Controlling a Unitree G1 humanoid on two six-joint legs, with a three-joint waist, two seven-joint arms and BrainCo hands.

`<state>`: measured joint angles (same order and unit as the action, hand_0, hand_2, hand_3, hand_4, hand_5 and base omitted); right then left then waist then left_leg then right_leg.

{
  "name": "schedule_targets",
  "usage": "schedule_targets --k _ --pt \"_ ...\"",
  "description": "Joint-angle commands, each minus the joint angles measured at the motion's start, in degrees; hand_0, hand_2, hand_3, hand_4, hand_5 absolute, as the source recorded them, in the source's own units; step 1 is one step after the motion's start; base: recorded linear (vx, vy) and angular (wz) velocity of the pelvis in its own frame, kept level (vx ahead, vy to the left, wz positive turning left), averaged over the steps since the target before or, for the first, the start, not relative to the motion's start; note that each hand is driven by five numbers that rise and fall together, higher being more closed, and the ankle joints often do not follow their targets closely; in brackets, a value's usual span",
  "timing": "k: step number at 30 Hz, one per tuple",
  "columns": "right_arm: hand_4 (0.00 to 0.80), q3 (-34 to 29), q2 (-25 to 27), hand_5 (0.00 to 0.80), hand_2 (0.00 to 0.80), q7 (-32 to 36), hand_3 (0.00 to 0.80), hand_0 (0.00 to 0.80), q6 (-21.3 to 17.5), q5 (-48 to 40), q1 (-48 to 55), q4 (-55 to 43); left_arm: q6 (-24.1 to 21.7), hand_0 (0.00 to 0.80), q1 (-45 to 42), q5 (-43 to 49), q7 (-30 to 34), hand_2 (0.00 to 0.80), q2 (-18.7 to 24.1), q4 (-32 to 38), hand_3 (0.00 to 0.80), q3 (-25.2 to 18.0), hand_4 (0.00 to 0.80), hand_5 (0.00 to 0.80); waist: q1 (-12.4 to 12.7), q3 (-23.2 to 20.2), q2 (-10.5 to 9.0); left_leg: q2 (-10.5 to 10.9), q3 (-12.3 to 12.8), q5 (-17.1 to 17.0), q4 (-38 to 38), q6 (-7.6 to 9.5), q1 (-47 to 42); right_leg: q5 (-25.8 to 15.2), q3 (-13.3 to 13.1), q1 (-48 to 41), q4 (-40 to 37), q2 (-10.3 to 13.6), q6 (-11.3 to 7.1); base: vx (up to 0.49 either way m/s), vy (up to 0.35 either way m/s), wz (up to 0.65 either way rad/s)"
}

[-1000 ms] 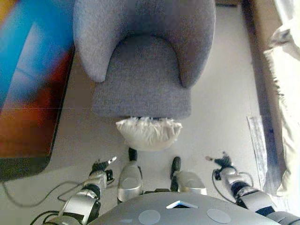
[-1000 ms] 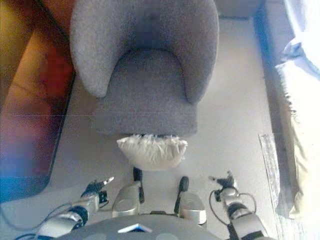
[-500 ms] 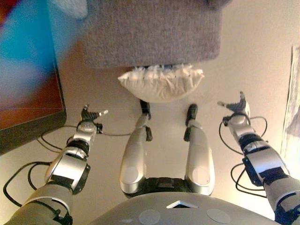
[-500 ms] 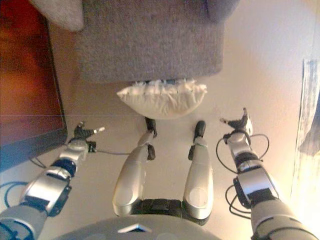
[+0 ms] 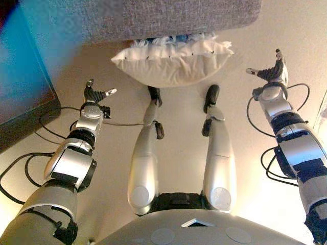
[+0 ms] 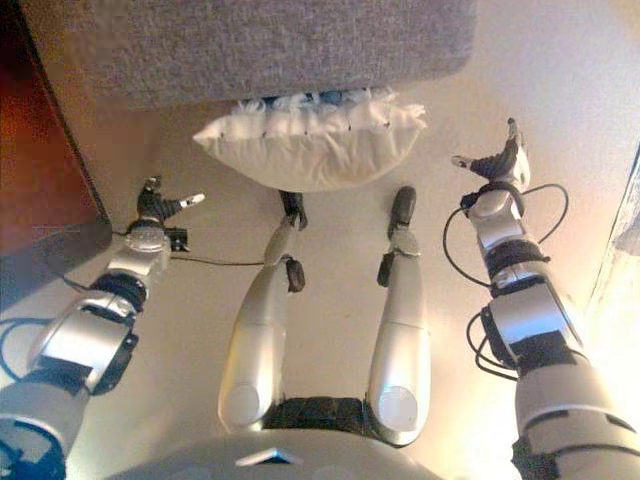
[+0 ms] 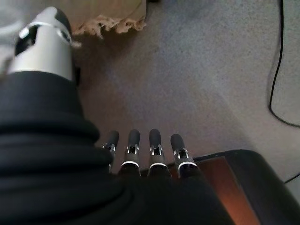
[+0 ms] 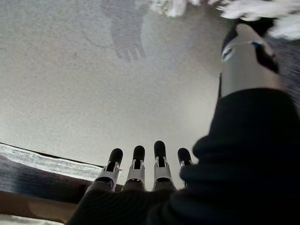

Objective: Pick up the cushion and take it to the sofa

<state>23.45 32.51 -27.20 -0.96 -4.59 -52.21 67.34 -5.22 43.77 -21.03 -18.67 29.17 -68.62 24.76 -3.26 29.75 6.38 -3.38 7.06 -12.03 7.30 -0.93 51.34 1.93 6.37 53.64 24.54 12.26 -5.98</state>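
Note:
A cream cushion with a fringed edge (image 5: 171, 64) lies on the floor against the front of a grey armchair (image 5: 153, 18). My left hand (image 5: 93, 97) hangs open to the cushion's left, fingers straight, holding nothing. On the other side my right hand (image 5: 271, 71) is open too, level with the cushion's right corner and apart from it. Both wrist views show straight fingers (image 7: 154, 145) over bare floor, and a fringed corner of the cushion (image 7: 110, 23) shows in the left wrist view. White fringe (image 8: 253, 9) shows in the right wrist view.
A dark low table or cabinet (image 5: 23, 102) stands at the left, close to my left arm. A pale strip of rug or fabric (image 6: 625, 230) runs along the right edge. Beige floor (image 5: 179, 132) lies between the cushion and me.
The camera has tilted further down and nearer, so the armchair has slid up partly out of view. Both arms now reach further forward, beside the cushion. Both hands stay open.

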Motion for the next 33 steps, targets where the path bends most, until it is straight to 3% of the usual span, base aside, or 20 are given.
schedule_targets --k 1,8,10,12,19,28,33 --pt "0.0 2.2 4.9 0.0 0.0 -2.5 0.0 0.0 -1.1 1.0 -1.2 -0.6 -2.3 0.0 1.4 0.0 -1.2 0.0 2.9 -1.4 0.0 -0.5 0.0 0.0 0.0 0.0 0.6 -2.5 -2.1 11.6 13.4 -3.9 5.4 -2.2 -5.0 3.9 -4.0 -0.5 -0.71 0.01 0.035 -0.02" --pt "0.0 4.3 6.7 0.0 0.0 -5.3 0.0 0.0 -3.2 1.3 -8.4 -0.2 -3.3 0.0 6.3 -0.1 -1.5 0.0 4.6 -1.6 0.0 0.9 0.0 0.0 -0.2 0.0 1.37 -3.1 -2.0 12.8 15.7 -3.65 13.6 -1.4 -5.7 13.5 -0.3 -0.4 -0.84 0.01 0.02 -0.02" --pt "0.0 4.4 12.8 0.0 0.0 1.2 0.0 0.0 -6.3 0.0 -12.1 2.1 -1.2 0.0 10.5 -1.1 0.6 0.0 8.2 -1.5 0.0 2.4 0.0 0.0 0.1 0.0 0.92 -3.5 -2.6 13.4 17.9 -3.71 16.9 -1.2 -5.5 16.4 1.9 0.1 -1.2 0.005 -0.023 0.03" --pt "0.0 5.6 15.1 0.0 0.0 2.2 0.0 0.0 -9.2 -1.9 -10.9 1.5 -2.6 0.0 10.7 -0.8 1.2 0.0 10.6 -0.9 0.0 2.2 0.0 0.0 0.2 0.0 0.2 -3.9 -2.9 14.2 20.2 -3.42 19.6 -0.6 -5.1 18.7 4.4 0.5 -1.17 0.027 -0.057 0.16" --pt "0.0 8.1 17.8 0.0 0.0 2.7 0.0 0.0 -13.2 -1.0 -8.2 -13.8 -3.7 0.0 13.4 1.3 0.1 0.0 14.0 3.9 0.0 2.6 0.0 0.0 -0.5 0.0 -0.91 -3.6 -3.7 15.1 21.6 -2.99 26.1 0.3 -5.3 25.1 6.4 0.5 -1.32 0.016 -0.025 0.12" --pt "0.0 17.5 19.7 0.0 0.0 16.1 0.0 0.0 -19.9 -3.0 -16.8 -20.8 -9.1 0.0 21.6 2.9 9.2 0.0 16.0 8.0 0.0 9.8 0.0 0.0 -0.6 0.0 -1.18 -3.5 -4.3 14.9 21.8 -3.32 30.4 0.1 -5.6 29.3 7.1 0.7 -1.84 0.0 0.0 0.0" --pt "0.0 22.5 19.9 0.0 0.0 26.7 0.0 0.0 -19.5 -7.8 -21.3 -26.5 -9.5 0.0 25.4 0.3 18.1 0.0 15.3 14.3 0.0 16.9 0.0 0.0 -0.7 0.0 -0.98 -3.2 -4.4 14.2 21.4 -3.48 31.8 -0.8 -5.7 30.9 6.8 0.8 -2.34 0.007 0.014 0.01"
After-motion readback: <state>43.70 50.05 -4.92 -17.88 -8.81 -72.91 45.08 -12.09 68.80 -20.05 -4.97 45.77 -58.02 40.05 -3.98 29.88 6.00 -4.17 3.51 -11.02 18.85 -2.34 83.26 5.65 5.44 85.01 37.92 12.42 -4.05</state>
